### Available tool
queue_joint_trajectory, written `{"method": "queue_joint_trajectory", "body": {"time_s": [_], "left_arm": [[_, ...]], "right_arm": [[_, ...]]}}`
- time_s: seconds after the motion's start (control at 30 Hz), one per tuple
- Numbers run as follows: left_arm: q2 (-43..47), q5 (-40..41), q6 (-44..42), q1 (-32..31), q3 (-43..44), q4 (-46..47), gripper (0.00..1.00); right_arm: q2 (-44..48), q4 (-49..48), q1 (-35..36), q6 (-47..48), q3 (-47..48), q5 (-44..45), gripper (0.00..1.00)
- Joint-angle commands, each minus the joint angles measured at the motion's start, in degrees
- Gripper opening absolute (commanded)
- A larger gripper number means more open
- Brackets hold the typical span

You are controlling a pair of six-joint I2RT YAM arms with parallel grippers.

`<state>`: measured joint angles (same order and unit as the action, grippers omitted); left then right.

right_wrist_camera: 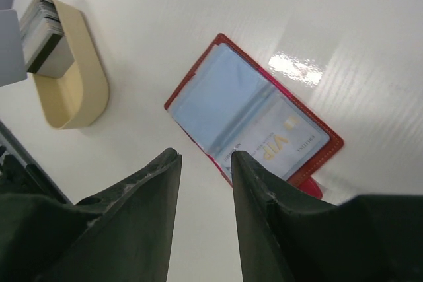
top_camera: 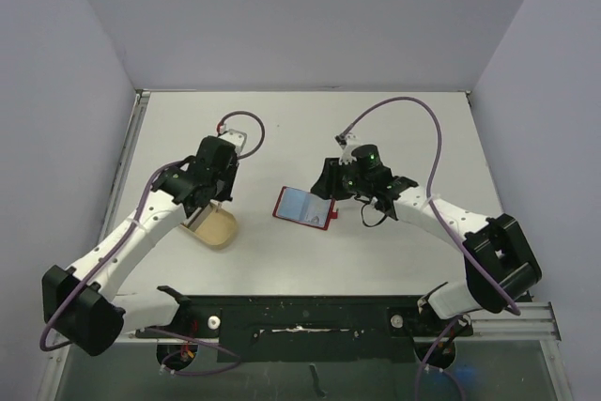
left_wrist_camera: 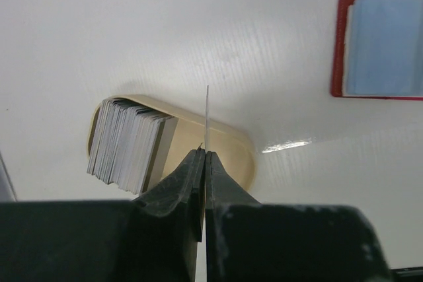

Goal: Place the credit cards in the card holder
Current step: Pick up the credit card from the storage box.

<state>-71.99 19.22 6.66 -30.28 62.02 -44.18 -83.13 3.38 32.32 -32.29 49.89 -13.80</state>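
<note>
White desk (top_camera: 282, 129) carries everything.

Tan oval dish (left_wrist_camera: 241, 153) sits on the left arm's side, directly under the left gripper (left_wrist_camera: 203, 158). The card holder (right_wrist_camera: 251, 113) lies open and flat at mid-desk, well apart from the dish and to its right in the top view; its long axis runs roughly left to right with a slight tilt; one pocket shows a card marked VIP.

Right gripper (right_wrist_camera: 205, 156) hovers just over the holder's edge, jaws apart and gripping nothing; it is the nearer arm to the holder.

Stack of credit cards (left_wrist_camera: 125, 143) stands on edge in the dish.

Left jaws are clamped together on a single card (left_wrist_camera: 207, 113), seen edge-on and upright above the dish. Judgement: the left arm must carry the single card rightward and lay it flat to meet a pocket mouth.
</note>
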Motion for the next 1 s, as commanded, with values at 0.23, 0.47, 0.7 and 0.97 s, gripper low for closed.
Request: {"method": "queue_joint_trajectory", "body": {"time_s": [0.23, 0.47, 0.7, 0.97], "left_arm": [[14.3, -26.7, 8.2, 1.4, -5.0, 17.5, 0.00], [15.3, -41.1, 14.7, 1.5, -8.7, 24.8, 0.00], [16.8, -50.6, 22.0, 1.5, -14.3, 36.3, 0.00], [16.9, -54.7, 25.7, 1.5, -17.2, 43.4, 0.00]], "right_arm": [[8.5, -32.1, 1.0, -10.2, -7.5, -15.7, 0.40], [9.9, -35.3, 1.0, -12.8, -6.8, -18.6, 0.40], [8.7, -39.9, 1.1, -15.1, -7.8, -22.1, 0.42], [8.7, -41.8, 1.1, -15.0, -10.4, -25.5, 0.46]]}}
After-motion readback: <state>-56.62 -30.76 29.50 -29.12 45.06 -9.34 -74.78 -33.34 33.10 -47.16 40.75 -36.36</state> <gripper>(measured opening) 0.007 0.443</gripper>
